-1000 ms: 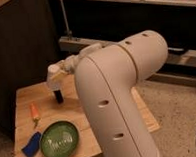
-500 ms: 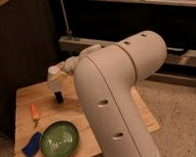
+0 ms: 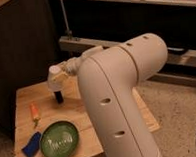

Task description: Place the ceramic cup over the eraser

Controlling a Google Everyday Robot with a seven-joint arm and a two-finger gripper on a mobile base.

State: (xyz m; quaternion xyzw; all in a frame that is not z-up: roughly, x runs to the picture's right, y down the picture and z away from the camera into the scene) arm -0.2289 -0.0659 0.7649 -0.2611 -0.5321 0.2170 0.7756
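Change: the arm shifts slightly between the earlier views and this one; objects hold their places.
Gripper (image 3: 58, 93): far left part of the wooden table (image 3: 144, 121), pointing down, well above the tabletop; finger state cannot be told.
Ceramic cup and eraser: neither can be made out.
Green plate (image 3: 59, 140): near left.
Blue lump (image 3: 31, 145): just left of plate.
Orange object (image 3: 34, 112): left, beyond plate.
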